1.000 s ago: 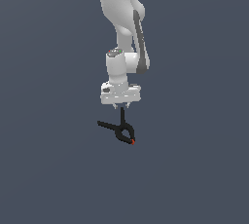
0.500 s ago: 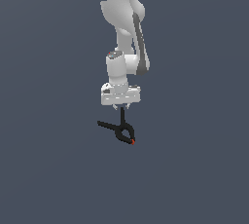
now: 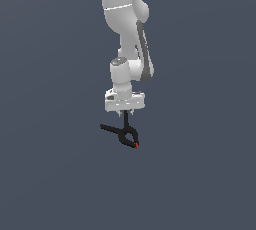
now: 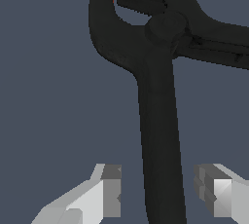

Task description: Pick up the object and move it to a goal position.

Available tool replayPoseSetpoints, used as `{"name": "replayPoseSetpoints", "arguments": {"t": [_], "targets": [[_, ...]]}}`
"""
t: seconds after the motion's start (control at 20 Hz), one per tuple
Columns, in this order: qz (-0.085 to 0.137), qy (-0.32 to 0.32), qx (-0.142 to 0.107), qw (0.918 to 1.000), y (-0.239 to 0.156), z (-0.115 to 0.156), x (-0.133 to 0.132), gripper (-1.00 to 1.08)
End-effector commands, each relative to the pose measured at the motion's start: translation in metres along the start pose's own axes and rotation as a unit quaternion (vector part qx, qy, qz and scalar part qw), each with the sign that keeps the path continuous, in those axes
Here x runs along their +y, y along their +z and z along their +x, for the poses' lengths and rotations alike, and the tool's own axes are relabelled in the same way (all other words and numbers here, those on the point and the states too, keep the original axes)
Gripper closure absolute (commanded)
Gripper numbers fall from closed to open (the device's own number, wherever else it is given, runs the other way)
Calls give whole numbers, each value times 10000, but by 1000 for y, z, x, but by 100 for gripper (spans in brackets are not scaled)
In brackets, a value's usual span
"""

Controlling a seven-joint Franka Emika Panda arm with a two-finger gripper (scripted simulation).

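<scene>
plain dark blue-grey background filled both views, with no edge or surface to see. the white jointed robot arm [image 3: 125, 29] came down from the top of the exterior view, and its white two-finger gripper [image 3: 125, 112] pointed downward. the small black spring clamp with thin splayed handles [image 3: 122, 132] hung just under the gripper, with one handle going up between the fingers and the other handle going out to the exterior view's left. its tiny red-orange tip [image 3: 136, 145] was at the lowest point. in the wrist view the handle of the clamp [image 4: 160, 135] passed between the two grey finger pads [image 4: 112, 191], and a visible gap remained on each side, so i could not tell if the fingers really held it.
</scene>
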State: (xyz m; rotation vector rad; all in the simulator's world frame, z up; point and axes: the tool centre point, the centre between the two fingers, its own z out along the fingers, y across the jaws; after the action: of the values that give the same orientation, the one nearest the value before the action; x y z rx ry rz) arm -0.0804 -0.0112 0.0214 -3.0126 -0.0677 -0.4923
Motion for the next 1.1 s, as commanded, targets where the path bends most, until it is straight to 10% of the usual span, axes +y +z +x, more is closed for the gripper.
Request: {"name": "replayPoseSetpoints", "arguments": {"t": [0.0, 1.05], "targets": [[0, 1, 5, 10000, 1, 1, 0, 108], [-6, 1, 3, 10000, 0, 21, 37, 108]]}}
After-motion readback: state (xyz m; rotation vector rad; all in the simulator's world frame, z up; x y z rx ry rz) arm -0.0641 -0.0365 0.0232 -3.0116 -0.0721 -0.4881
